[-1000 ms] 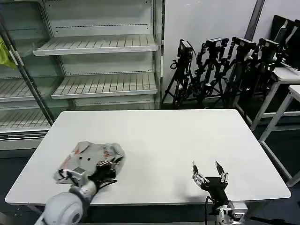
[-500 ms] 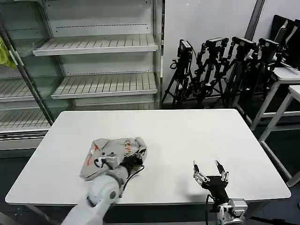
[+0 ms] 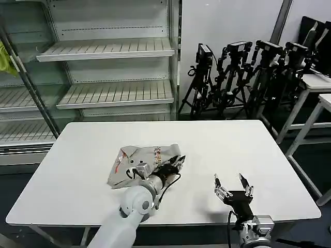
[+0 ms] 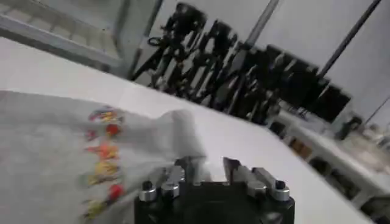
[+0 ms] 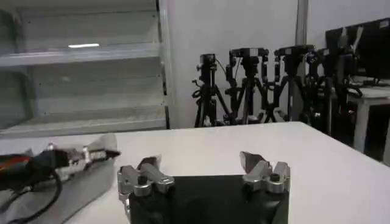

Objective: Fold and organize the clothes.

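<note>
"Where was the shirt (image 3: 142, 160) when you looked?"

"It lay folded and mostly flat on the white table (image 3: 217, 142), about halfway between the back edge and the front edge, and a bit toward the left side. I saw grey cloth with a little row of colored marks on it and a bit of red-orange trim."

"And your left gripper (image 3: 173, 166)?"

"It was at the right end of the shirt, with cloth beside it. From the wrist camera the left gripper (image 4: 207, 167) had its fingers apart with a fold of cloth right at them. It was not pinching the shirt."

"What about the other one?"

"My right gripper (image 3: 231, 184) sat near the front edge, toward the right corner, well apart from the shirt. Its fingers were spread wide and held nothing."

"How did you think the shirt would handle?"

"Soft and light, I guessed. It would flop and slide easily on that smooth top. I'd take hold at an edge or a corner, like a hem or a shoulder, not the middle, so it could open flat."
</note>
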Tool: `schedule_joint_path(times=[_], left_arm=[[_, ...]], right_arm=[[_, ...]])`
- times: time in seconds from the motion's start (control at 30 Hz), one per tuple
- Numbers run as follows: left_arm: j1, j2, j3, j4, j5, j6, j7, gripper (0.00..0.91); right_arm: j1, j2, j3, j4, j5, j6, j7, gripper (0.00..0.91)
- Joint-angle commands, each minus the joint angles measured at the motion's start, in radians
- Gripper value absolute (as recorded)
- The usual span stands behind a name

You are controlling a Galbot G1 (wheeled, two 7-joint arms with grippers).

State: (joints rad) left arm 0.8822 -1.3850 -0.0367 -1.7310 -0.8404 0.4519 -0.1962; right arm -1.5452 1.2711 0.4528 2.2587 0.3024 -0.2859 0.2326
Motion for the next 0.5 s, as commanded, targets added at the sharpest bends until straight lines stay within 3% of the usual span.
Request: schedule_joint_path(times=[0.03,0.17,0.3,0.5], left_arm=[[0.026,-0.03,-0.053,-0.129,-0.027,-0.161,0.064,0.907],[0.144,0.047,-0.141,-0.212,0.175,-0.181,0.081,0.907],[0.329,0.119,-0.335,-0.349,0.424,-0.22,0.115,0.907],[0.559,0.137,-0.536,-0.425,0.643,-0.268,0.13,0.907]], right_arm=[[0.02,-0.005,0.003,-0.003,-0.021,0.004,0.004,0.907],[0.03,-0.012,-0.001,-0.013,-0.064,0.025,0.009,0.907],[0.05,-0.002,-0.016,-0.034,-0.111,0.047,0.024,0.907],[0.097,0.018,-0.065,-0.062,-0.132,0.047,0.031,0.907]])
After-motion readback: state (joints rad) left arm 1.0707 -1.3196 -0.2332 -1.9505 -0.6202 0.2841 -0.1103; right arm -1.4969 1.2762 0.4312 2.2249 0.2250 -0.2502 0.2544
